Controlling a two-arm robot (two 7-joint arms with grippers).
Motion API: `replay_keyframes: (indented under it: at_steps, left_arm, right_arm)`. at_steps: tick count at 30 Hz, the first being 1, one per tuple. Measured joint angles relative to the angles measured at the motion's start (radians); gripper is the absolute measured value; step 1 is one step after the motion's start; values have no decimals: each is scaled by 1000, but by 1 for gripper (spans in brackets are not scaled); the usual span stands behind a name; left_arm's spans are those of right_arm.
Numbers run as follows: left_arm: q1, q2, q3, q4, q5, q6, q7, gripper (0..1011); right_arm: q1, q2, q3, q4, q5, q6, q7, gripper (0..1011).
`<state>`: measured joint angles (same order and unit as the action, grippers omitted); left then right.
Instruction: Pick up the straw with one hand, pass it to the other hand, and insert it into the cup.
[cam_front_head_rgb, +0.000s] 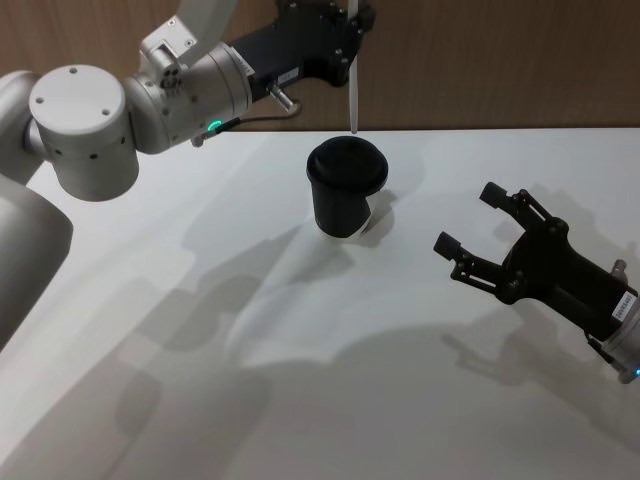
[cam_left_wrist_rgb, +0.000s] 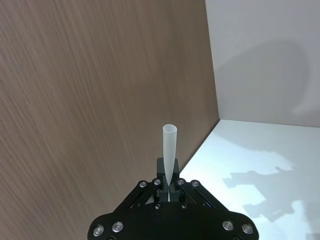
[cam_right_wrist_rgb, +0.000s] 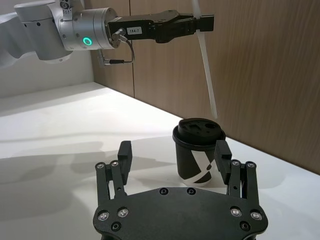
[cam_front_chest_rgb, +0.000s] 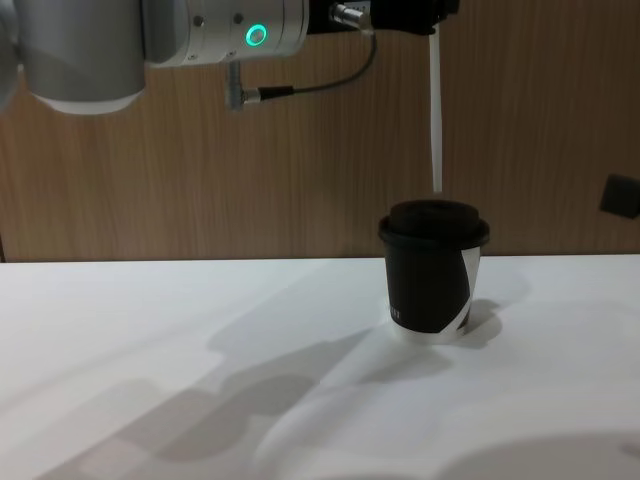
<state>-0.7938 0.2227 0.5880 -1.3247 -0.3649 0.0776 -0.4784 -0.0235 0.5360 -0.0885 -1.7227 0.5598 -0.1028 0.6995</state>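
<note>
Right claw (cam_front_head_rgb: 467, 218) is spread wide and empty, held over the white desk (cam_front_head_rgb: 250, 400) at near right. Beyond it, a black lidded cup (cam_front_head_rgb: 345, 190) with a white patch is stood upright. Farther back, a thin white straw (cam_front_chest_rgb: 435, 110) is hung vertically just above the lid, pinched near its top by the left claw (cam_right_wrist_rgb: 204, 21).

We count one straw (cam_front_head_rgb: 353, 95), one cup (cam_front_head_rgb: 345, 190), one table (cam_front_head_rgb: 300, 360), and two grippers: one left gripper (cam_right_wrist_rgb: 202, 22) and one right gripper (cam_front_head_rgb: 468, 218).

White straw (cam_front_chest_rgb: 436, 110); black cup (cam_front_chest_rgb: 425, 285) (slanted white patch).
</note>
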Motion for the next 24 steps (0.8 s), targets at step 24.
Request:
replay_keyframes:
  at_steps: [24]
  left_arm:
    - [9, -10, -20, -22, -2, 54, 1, 15]
  right_arm:
    - [0, 0, 0, 0, 0, 0, 0, 1001]
